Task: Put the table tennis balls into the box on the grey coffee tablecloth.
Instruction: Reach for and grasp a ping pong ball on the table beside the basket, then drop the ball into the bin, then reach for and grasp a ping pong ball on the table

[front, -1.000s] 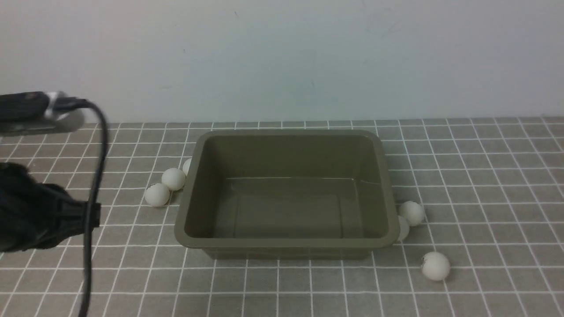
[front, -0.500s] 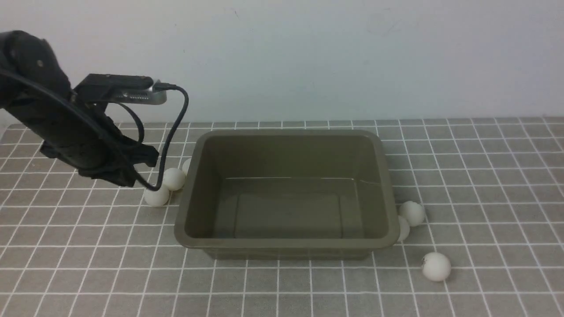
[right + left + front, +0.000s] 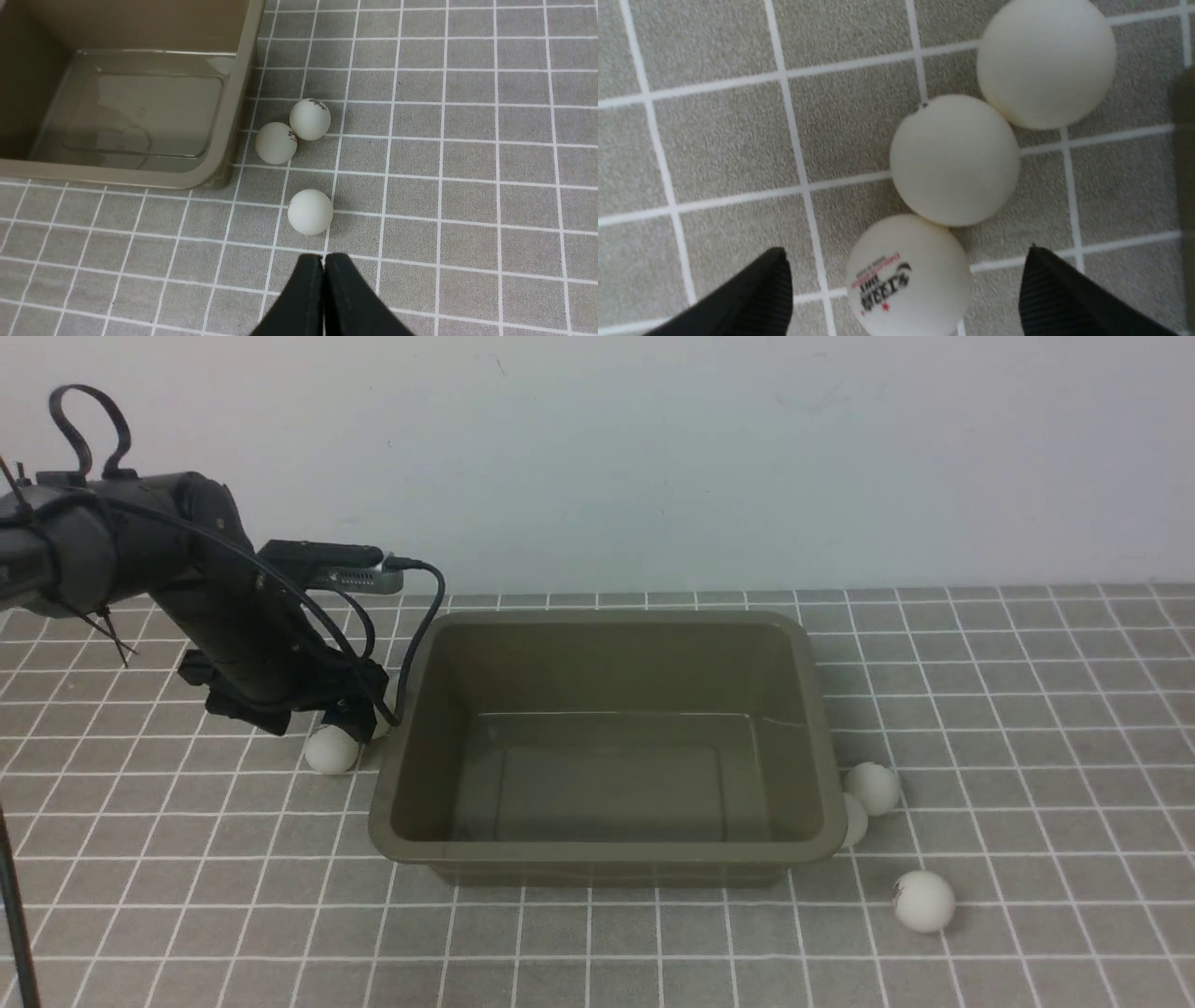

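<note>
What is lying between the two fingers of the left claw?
A table tennis ball with a printed logo lies there on the tablecloth, untouched by the open left claw. The left wrist view shows this.

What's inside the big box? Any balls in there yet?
Nothing shows inside the box, just its shiny bare floor. The table tennis balls lie outside on the tablecloth. Only the near wall's inner face is hidden in the front view.

Table tennis ball [image 3: 856, 821] half behind box [image 3: 607, 851]
</note>
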`<state>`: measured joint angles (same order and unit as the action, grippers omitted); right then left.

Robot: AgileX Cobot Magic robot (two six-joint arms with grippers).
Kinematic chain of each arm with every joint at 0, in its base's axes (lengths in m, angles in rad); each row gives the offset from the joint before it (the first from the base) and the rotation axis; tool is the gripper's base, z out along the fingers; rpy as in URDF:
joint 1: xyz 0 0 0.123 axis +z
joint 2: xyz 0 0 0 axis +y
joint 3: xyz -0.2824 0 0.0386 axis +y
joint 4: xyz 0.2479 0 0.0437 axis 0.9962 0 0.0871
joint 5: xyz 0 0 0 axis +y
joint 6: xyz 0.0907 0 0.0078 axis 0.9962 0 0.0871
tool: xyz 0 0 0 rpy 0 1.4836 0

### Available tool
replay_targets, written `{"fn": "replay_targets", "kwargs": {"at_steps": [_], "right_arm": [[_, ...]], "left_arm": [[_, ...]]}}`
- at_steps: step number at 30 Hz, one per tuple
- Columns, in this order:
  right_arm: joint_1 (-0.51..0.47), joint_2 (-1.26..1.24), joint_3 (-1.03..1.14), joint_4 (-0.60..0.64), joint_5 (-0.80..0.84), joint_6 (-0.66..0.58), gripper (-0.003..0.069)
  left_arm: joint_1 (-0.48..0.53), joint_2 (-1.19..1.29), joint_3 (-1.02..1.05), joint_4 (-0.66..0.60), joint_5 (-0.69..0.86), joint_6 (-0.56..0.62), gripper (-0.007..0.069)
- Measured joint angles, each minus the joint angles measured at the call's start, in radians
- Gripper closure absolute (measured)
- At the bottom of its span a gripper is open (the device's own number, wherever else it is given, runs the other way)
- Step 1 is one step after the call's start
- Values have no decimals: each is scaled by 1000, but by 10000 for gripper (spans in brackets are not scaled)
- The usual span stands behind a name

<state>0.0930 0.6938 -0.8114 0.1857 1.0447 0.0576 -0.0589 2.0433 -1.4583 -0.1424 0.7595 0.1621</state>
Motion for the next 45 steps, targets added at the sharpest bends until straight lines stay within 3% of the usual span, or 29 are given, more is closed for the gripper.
{"fn": "replay_targets", "kwargs": {"at_steps": [5,7,10,18,20,26,29,32,33,34,39,41,44,45], "right_arm": [[0,0,0,0,-4,4,666],[0,0,0,0,-4,6,666],[0,0,0,0,-4,7,666],[0,66,-8,-1,-4,11,666],[0,115,-10,-1,-4,8,662],[1,359,-10,38,-59,-113,617],[3,477,-10,53,-122,-137,568],[3,598,-10,53,-189,-151,468],[3,605,-10,53,-194,-152,468],[3,654,-10,53,-222,-167,410],[16,809,-11,78,-312,-223,174],[26,836,-12,82,-326,-227,132],[74,889,-32,90,-346,-232,62],[93,904,-41,90,-355,-233,50]], "left_arm": [[0,42,0,11,-33,1,93],[0,58,0,14,-31,1,200],[0,60,-3,23,13,2,283],[0,-67,-70,151,281,-3,272],[-1,-130,-84,134,311,-3,272],[-60,-250,-99,-99,322,77,272],[-125,-235,-99,-189,302,154,272],[-197,-184,-99,-203,264,168,272],[-197,-184,-99,-203,264,168,272],[-224,-157,-99,-198,241,165,261],[-259,-98,-102,-182,217,133,75],[-258,-98,-108,-176,219,121,55],[-227,-112,-170,-134,244,62,89],[-211,-121,-192,-118,260,49,139]]}}
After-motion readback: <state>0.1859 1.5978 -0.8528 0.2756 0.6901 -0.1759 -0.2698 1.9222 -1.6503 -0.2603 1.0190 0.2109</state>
